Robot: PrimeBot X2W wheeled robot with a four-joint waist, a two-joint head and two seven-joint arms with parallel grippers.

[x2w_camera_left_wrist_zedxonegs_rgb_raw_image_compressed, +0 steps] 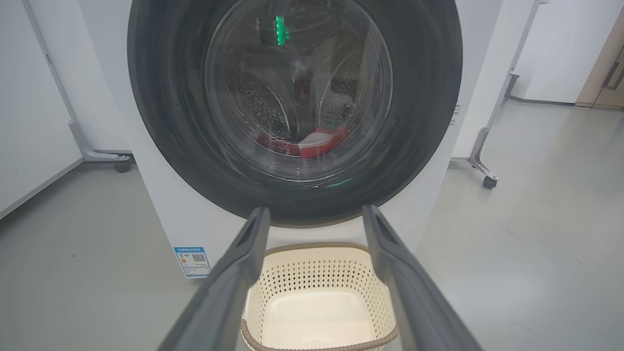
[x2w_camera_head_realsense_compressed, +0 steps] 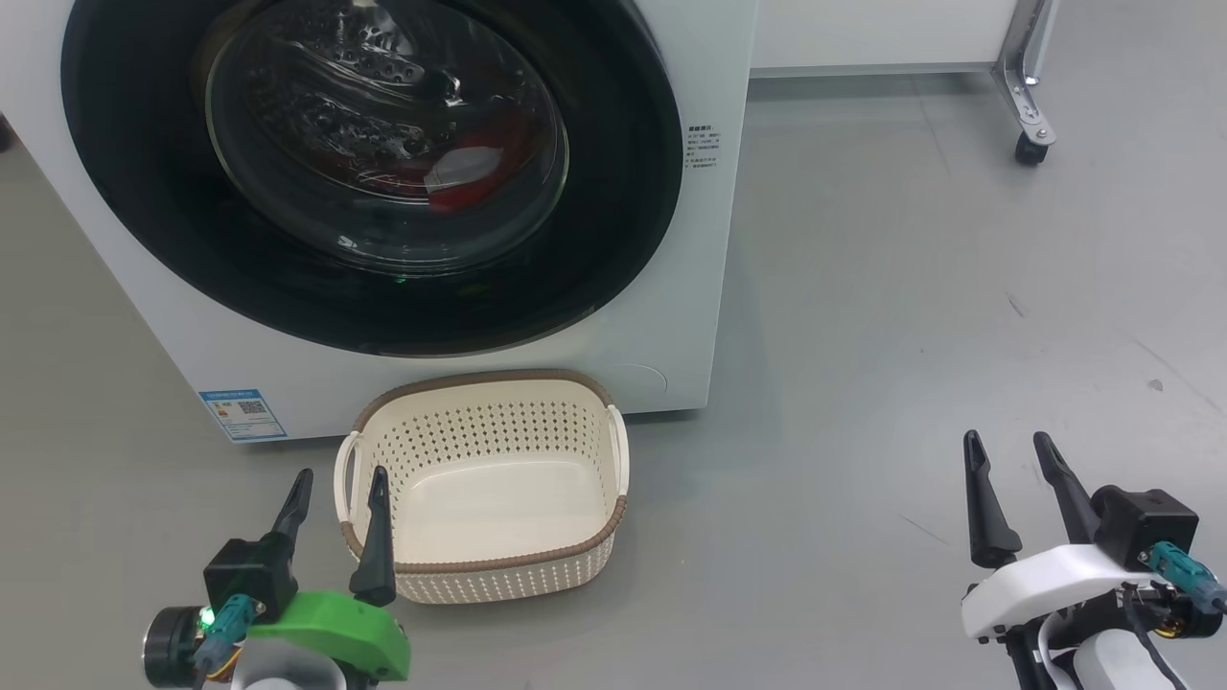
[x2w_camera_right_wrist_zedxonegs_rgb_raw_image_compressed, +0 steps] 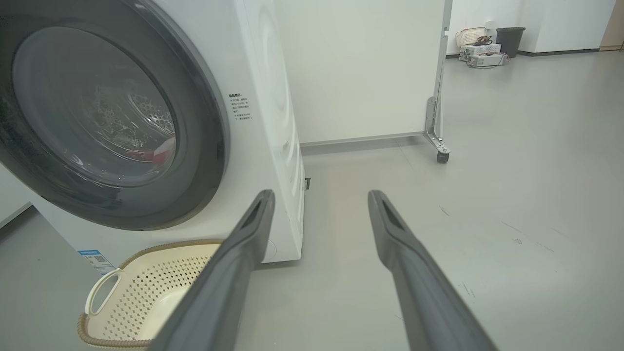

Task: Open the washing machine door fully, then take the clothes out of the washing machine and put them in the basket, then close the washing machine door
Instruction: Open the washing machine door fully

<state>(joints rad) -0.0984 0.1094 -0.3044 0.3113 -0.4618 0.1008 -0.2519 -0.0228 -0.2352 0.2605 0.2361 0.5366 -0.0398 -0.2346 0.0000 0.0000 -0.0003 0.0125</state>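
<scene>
Presently the washing machine door (x2w_camera_head_realsense_compressed: 383,144) stands shut, flush against the front of the washing machine (x2w_camera_head_realsense_compressed: 671,287); the first step of the task is not yet begun. The clothes (x2w_camera_head_realsense_compressed: 479,172) lie low in the drum and show as a red and white patch through the glass. The basket (x2w_camera_head_realsense_compressed: 489,379) sits on the floor (x2w_camera_head_realsense_compressed: 911,287), just in front of the machine and below the door, with nothing in it and its long axis running left to right.

Left gripper (x2w_camera_head_realsense_compressed: 342,471): fingers apart, holding nothing, close to the basket's left handle, aimed squarely at the door, which lies ahead and above.

Right gripper (x2w_camera_head_realsense_compressed: 1007,437): fingers apart, holding nothing, well apart from the basket and out past the machine's right side, viewing the door obliquely.

Finding: the left arm is nearer the door's centre and the right arm nearer its right rim. No handle or hinge can be made out, so I cannot tell which edge swings.

Markings: a blue label (x2w_camera_head_realsense_compressed: 242,414) with a code square sits at the machine's lower left. A block of black print (x2w_camera_head_realsense_compressed: 702,149) sits right of the door. Both are too small to read, and no brand is legible.
</scene>
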